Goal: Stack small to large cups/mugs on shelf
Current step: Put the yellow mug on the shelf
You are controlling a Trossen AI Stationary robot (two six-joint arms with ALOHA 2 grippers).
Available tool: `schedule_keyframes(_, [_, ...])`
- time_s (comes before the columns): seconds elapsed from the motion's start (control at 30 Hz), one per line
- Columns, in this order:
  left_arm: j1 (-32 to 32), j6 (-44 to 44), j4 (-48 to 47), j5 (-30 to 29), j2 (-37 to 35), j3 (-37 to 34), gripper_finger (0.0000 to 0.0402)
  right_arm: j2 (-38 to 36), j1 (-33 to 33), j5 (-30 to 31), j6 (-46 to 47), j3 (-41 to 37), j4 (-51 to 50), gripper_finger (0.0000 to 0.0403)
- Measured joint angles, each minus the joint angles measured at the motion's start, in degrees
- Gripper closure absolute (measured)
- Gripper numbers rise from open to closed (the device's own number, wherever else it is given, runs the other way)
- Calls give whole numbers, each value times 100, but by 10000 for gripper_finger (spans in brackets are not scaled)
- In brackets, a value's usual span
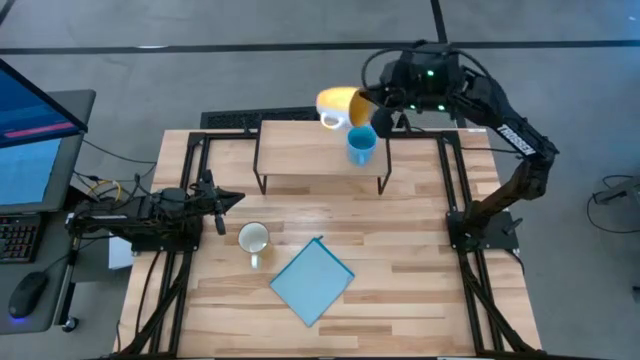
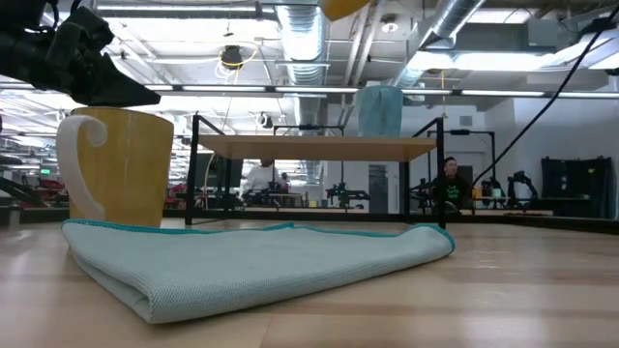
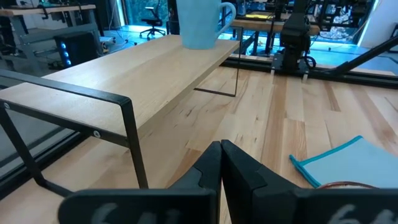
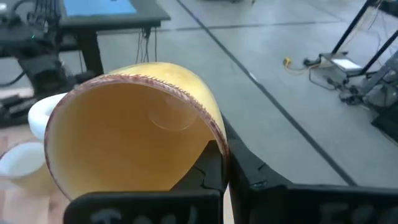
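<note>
The orange mug [image 1: 340, 103] with a white handle [image 4: 42, 116] is held in the air by my right gripper [image 1: 370, 102] over the far edge of the shelf [image 1: 320, 150]. It lies on its side. The light blue mug [image 1: 361, 145] stands upright on the shelf's right part and also shows in the left wrist view [image 3: 199, 22]. The cream mug [image 1: 253, 240] stands on its base on the table next to the blue cloth [image 1: 313, 280]. My left gripper [image 1: 222, 205] is shut and empty, level above the table, left of the cream mug. My right gripper holds the orange mug by its rim [image 4: 219, 144]. One finger [image 4: 205, 171] is inside the mug and the other [image 4: 255, 174] is outside against the wall. The mug is lifted clear, tipped on its side, its opening toward the wrist and its handle on the far side from the fingers.
The shelf's black legs [image 3: 127, 134] stand on the table between my left gripper and the blue mug. The folded cloth [image 2: 261, 266] lies flat near the table's front. Bare shelf top [image 1: 300, 150] lies left of the blue mug.
</note>
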Motion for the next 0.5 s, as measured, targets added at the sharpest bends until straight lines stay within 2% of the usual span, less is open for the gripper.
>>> schedule_keyframes(0.2, [0, -11, 0, -2, 2, 0, 401, 400, -102, -255, -217, 183, 315, 386])
schedule_keyframes(0.5, [0, -15, 0, -2, 2, 0, 401, 1528, -240, -274, -770, 1495, -121, 386])
